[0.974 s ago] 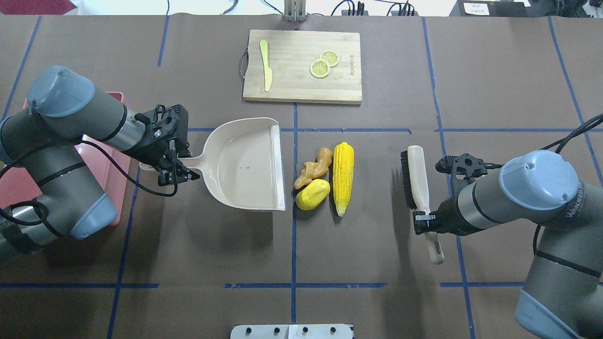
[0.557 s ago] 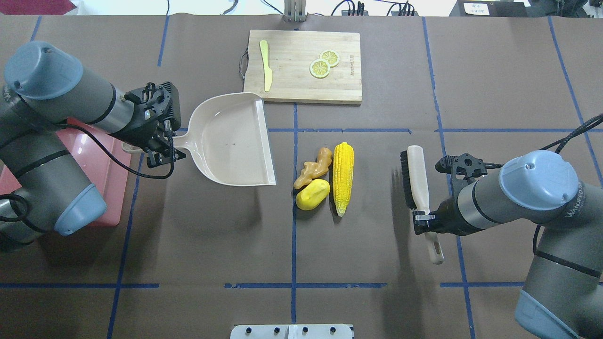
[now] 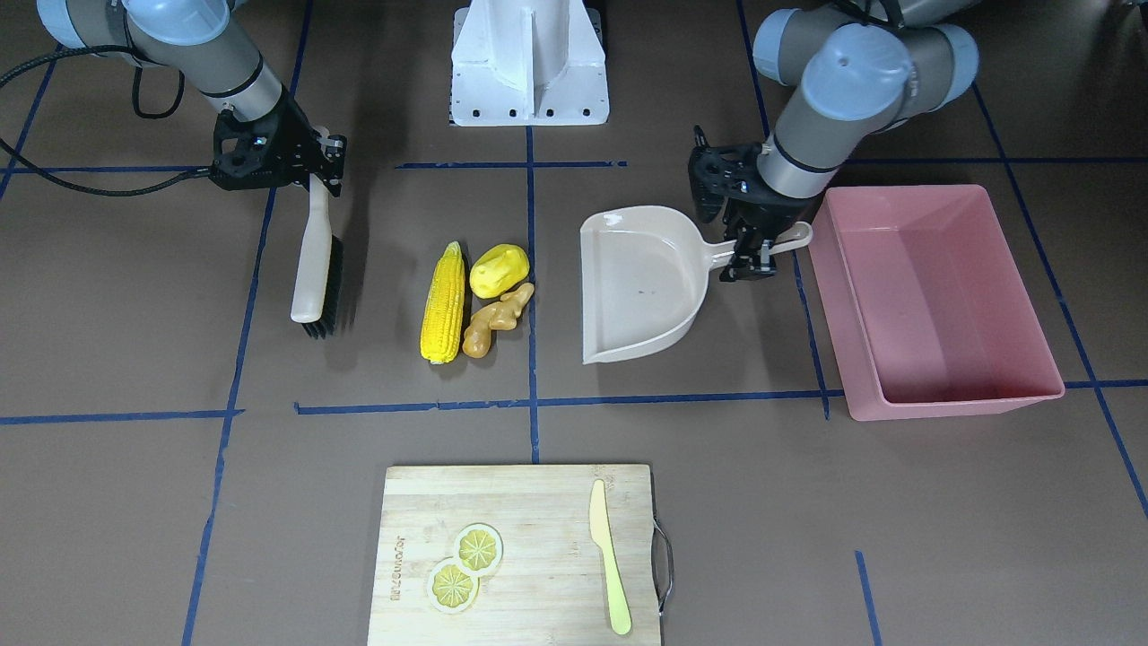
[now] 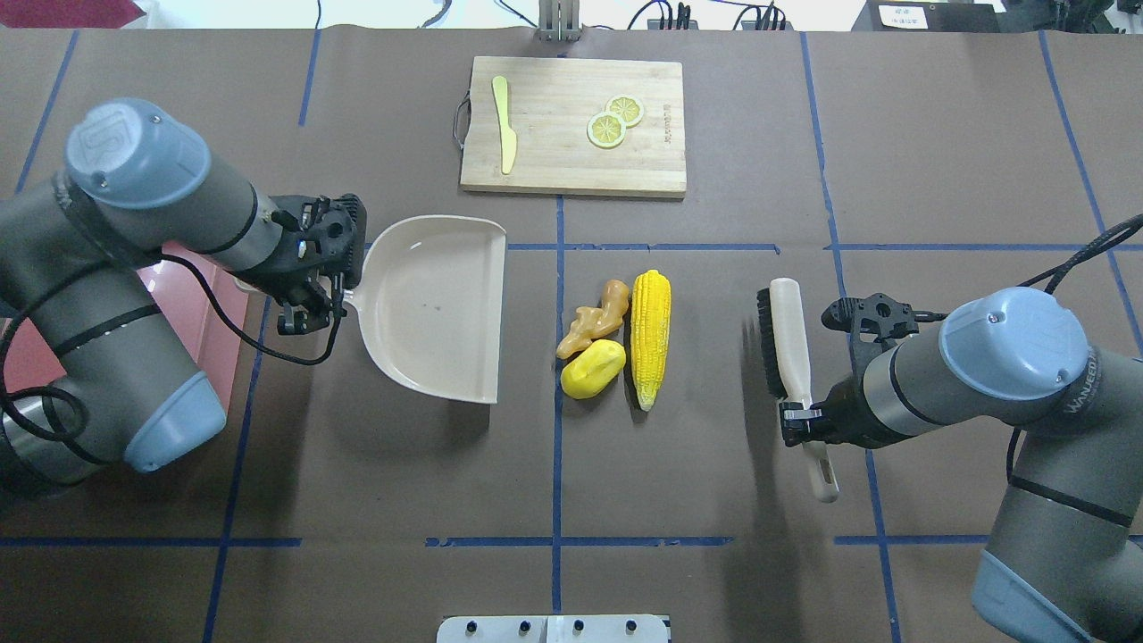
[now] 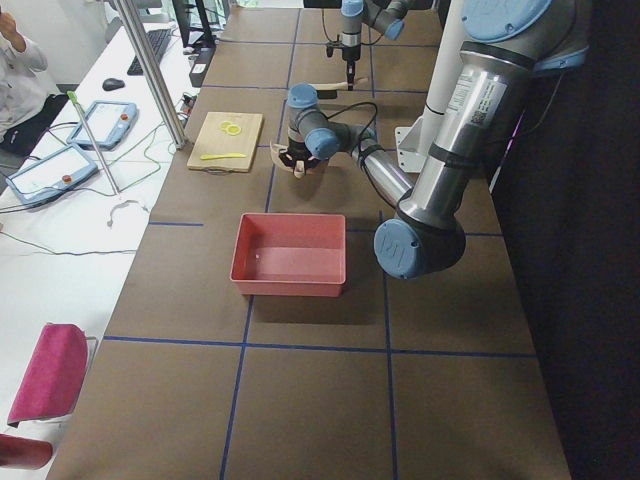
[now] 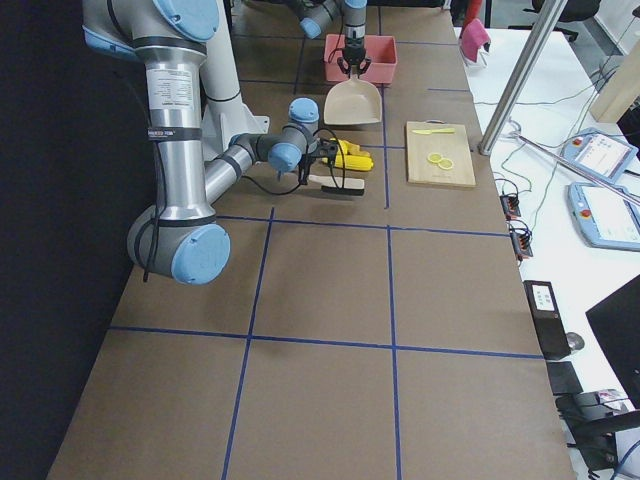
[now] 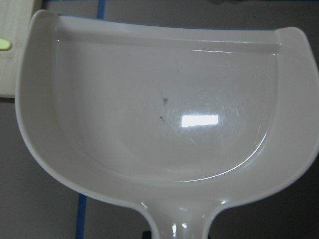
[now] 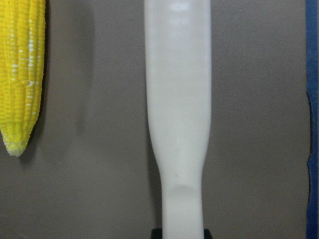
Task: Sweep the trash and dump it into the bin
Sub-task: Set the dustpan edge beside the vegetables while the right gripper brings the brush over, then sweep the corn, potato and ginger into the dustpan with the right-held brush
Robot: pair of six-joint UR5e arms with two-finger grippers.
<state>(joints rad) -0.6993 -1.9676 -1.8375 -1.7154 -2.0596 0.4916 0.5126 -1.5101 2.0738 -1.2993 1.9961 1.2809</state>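
The corn cob (image 4: 651, 338), the yellow potato lump (image 4: 592, 369) and the tan ginger root (image 4: 594, 319) lie together at the table's middle; they also show in the front view as corn cob (image 3: 444, 302), potato (image 3: 500, 269) and ginger (image 3: 496, 320). My left gripper (image 4: 314, 304) is shut on the handle of the beige dustpan (image 4: 433, 308), whose open edge faces the trash with a gap between. The pink bin (image 3: 933, 296) stands empty behind that arm. My right gripper (image 4: 804, 420) is shut on the handle of a cream brush (image 4: 786, 344), which stands apart from the corn.
A wooden cutting board (image 4: 573, 125) at the table's far side carries a pale knife (image 4: 504, 121) and two lemon slices (image 4: 614, 121). The robot's white base (image 3: 529, 63) is at the near side. Blue tape lines cross the brown table.
My left gripper drew the dustpan back from the trash, swung it towards the cutting board, then brought it back nearer; its edge now stands further from the trash. The right arm barely moved.
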